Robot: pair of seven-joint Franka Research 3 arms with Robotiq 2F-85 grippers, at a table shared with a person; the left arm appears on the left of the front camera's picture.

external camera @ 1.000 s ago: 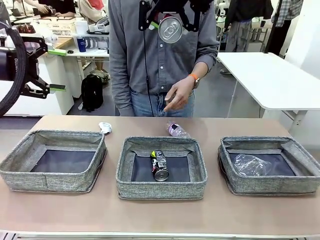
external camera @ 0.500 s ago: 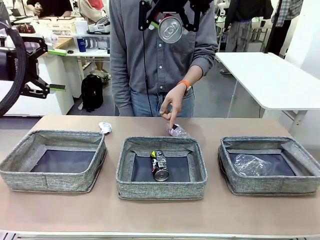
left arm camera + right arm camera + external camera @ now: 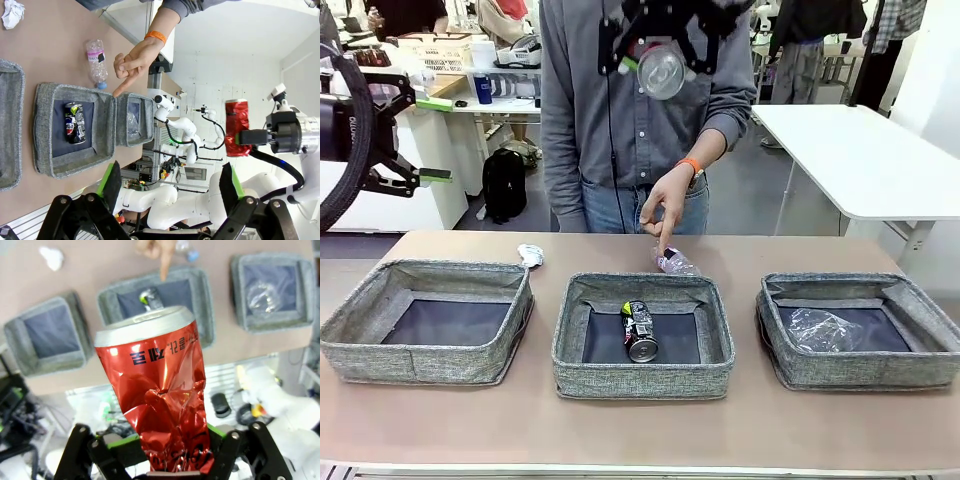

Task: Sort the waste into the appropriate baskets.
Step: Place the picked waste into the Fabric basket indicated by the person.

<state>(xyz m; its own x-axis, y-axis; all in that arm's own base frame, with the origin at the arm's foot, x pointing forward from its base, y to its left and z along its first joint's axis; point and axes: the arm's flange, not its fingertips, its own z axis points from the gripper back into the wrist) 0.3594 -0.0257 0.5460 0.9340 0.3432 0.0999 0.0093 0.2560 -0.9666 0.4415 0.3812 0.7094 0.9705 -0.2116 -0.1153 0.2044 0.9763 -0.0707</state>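
Three baskets (image 3: 642,382) line the near table (image 3: 640,430), dark can (image 3: 640,330) in the middle one; just beyond, a person's hand (image 3: 665,205) points down at the pink-labelled bottle (image 3: 675,263); left gripper (image 3: 170,180) jaws wide, empty; high above, right gripper (image 3: 660,45) jaws clamp the red can (image 3: 160,390) by its crushed end

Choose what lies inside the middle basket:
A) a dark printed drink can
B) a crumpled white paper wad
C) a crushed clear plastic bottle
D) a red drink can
A: the dark printed drink can lies on its side on the dark base of the middle basket, with nothing else in that basket.
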